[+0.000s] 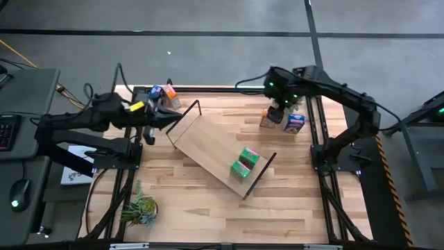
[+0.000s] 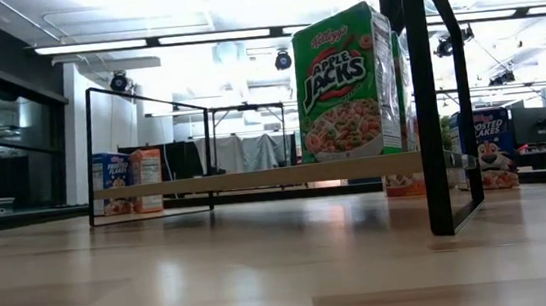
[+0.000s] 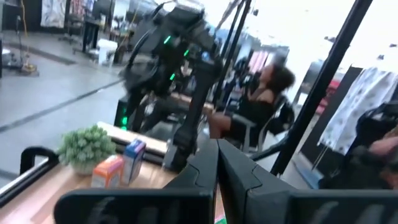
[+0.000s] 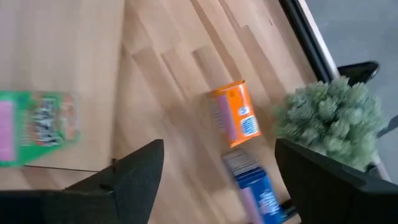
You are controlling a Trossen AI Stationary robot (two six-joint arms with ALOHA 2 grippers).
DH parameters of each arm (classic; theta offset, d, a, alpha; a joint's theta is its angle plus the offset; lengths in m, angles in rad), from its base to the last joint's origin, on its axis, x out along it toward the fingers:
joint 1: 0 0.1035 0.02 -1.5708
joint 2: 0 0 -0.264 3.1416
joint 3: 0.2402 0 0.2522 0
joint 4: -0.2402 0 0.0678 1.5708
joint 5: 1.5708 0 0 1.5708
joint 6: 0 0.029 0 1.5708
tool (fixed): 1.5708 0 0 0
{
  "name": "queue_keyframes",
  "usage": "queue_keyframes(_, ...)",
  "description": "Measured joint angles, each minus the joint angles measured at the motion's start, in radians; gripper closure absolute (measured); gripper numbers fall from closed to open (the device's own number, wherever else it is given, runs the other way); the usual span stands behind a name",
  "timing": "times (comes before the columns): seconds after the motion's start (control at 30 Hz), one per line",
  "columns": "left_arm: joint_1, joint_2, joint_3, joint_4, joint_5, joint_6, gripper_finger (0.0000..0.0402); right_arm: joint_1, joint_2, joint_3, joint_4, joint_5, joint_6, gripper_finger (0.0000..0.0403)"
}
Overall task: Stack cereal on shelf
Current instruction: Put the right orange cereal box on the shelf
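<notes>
Right gripper [image 4: 217,180], fingers spread and empty, hangs right over the orange cereal box [image 4: 233,114] and blue cereal box [image 4: 258,190] beside the plant [image 4: 333,118], nearer than my left gripper [image 1: 158,114], shelf [image 1: 208,149] lying just beyond.

High cam looks straight down; low cam at tabletop level; both show shelf [image 1: 220,154], wrist cams prob. blurred.

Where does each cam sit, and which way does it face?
High: overhead, straight down; both arms, shelf.
Low: tabletop height, level across; green cereal box on the shelf board, right claw partly seen at the top.
Left wrist: past the shut left claw toward the right arm and a seated person.
Right wrist: down past the open right claw.
Shared: orange box and blue box, also in high.
</notes>
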Motion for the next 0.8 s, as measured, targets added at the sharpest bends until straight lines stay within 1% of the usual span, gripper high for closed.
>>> queue_keyframes(0.1, -0.007, -0.027, 0.0, -0.002, 0.008, -0.012, 0.0401, -0.042, 0.05, 0.0, 0.015, -0.02, -0.099, 0.0099)
queue_keyframes(0.27, -0.038, -0.044, 0.0, -0.004, 0.023, -0.012, 0.0401, -0.103, 0.11, 0.0, 0.032, -0.067, -0.214, 0.0099)
queue_keyframes(0.33, -0.054, -0.046, 0.0, -0.006, 0.022, -0.011, 0.0401, -0.127, 0.118, 0.0, 0.033, -0.07, -0.231, 0.0099)
queue_keyframes(0.43, -0.073, -0.05, 0.0, -0.009, 0.023, 0.004, 0.0401, -0.158, 0.113, 0.0, 0.027, -0.101, -0.222, 0.0099)
queue_keyframes(0.5, -0.081, -0.05, 0.0, -0.009, 0.023, 0.012, 0.0401, -0.166, 0.097, -0.006, 0.019, -0.087, -0.221, 0.01)
queue_keyframes(0.57, -0.087, -0.049, 0.0, -0.01, 0.029, 0.013, 0.0401, -0.168, 0.053, -0.06, 0.052, -0.078, -0.2, 0.01)
queue_keyframes(0.67, -0.09, -0.05, 0.0, -0.011, 0.052, 0.018, 0.0401, -0.155, -0.026, -0.209, 0.131, -0.079, -0.157, 0.01)
queue_keyframes(0.77, -0.09, -0.049, 0.0, -0.013, 0.053, 0.031, 0.0401, -0.134, -0.101, -0.344, 0.225, -0.039, -0.161, 0.01)
queue_keyframes(0.8, -0.09, -0.049, 0.0, -0.012, 0.053, 0.032, 0.0401, -0.13, -0.119, -0.377, 0.268, -0.041, -0.165, 0.01)
